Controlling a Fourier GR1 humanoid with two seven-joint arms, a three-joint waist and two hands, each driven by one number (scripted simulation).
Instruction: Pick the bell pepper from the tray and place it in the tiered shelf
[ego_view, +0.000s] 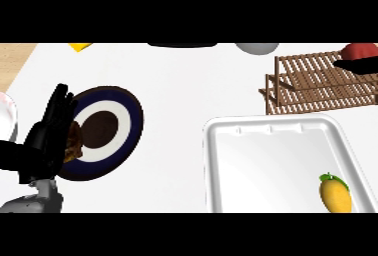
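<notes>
at two o'clock, right hand (357, 65) grasps bell pepper (359, 50) over tiered shelf (317, 87); likely light, hollow, slick; hold its belly.

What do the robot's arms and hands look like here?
The left hand is black with slender fingers, on a rounded grey forearm. Of the right hand only a black patch shows near the right edge. No cables or markings visible.

place: kitchen, probably | cues: white counter (177, 85), plate (137, 119), tray (210, 165), wooden tiered shelf (317, 86)
</notes>
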